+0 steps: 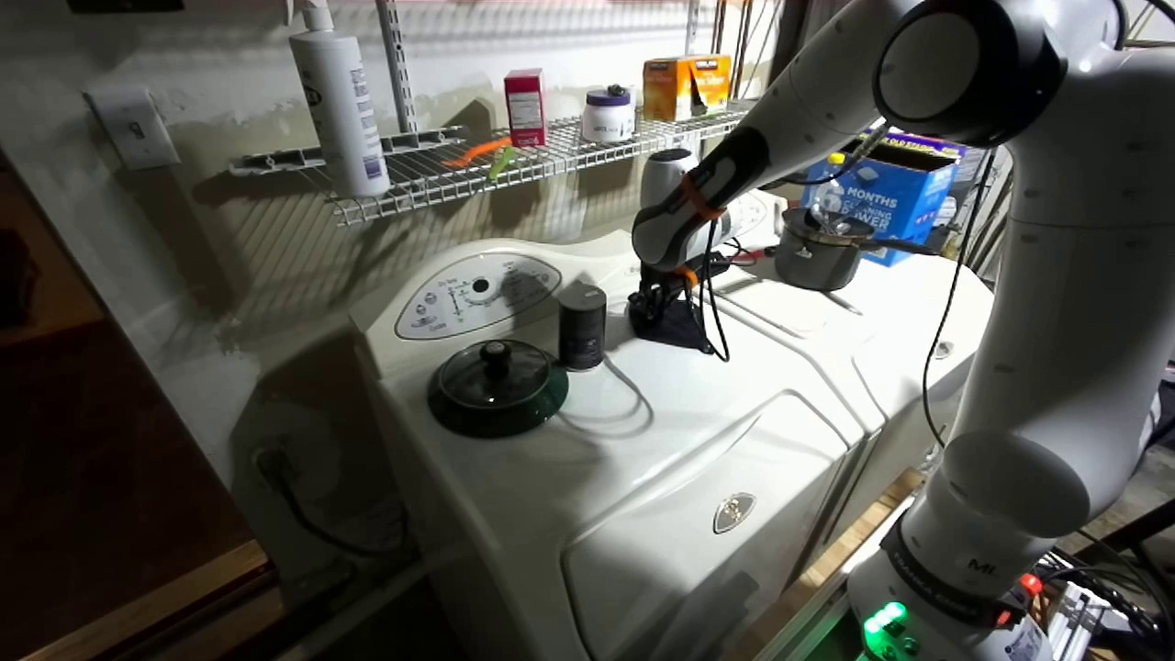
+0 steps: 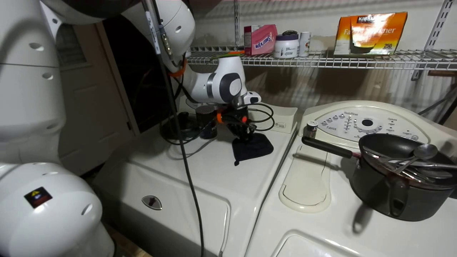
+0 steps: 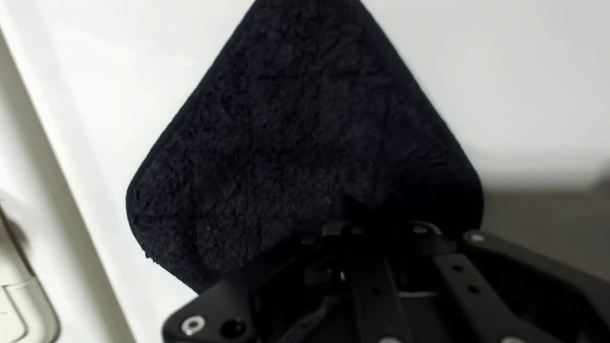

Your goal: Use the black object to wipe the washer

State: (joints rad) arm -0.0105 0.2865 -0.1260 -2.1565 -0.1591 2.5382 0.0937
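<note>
- In an exterior view: large white boxy washer with rounded top, middle to lower centre of frame.
- Same view: my black jointed claw, mid-frame, pointing down at the washer's top.
- Same view: roughly square black cloth pad, rounded corners, on the washer top at my claw.
- Same view: clear glass lid with black knob, on a dark green round dish, left of centre; upright black cylinder just to their right.
- Same view: white plastic pump bottle, upper left, at the end of a white wire shelf.
- In an exterior view: dark metal pot with steel spoon on top, right of frame, on a neighbouring white appliance; orange cardboard box, upper right.
- Same view: cloth pad spread on the washer, centre, touching my claw.
- Wrist view: cloth pad across the middle, a corner cut by the top edge; my claw, lower centre, narrow, holding the pad's near part, the grip in deep shadow.
</note>
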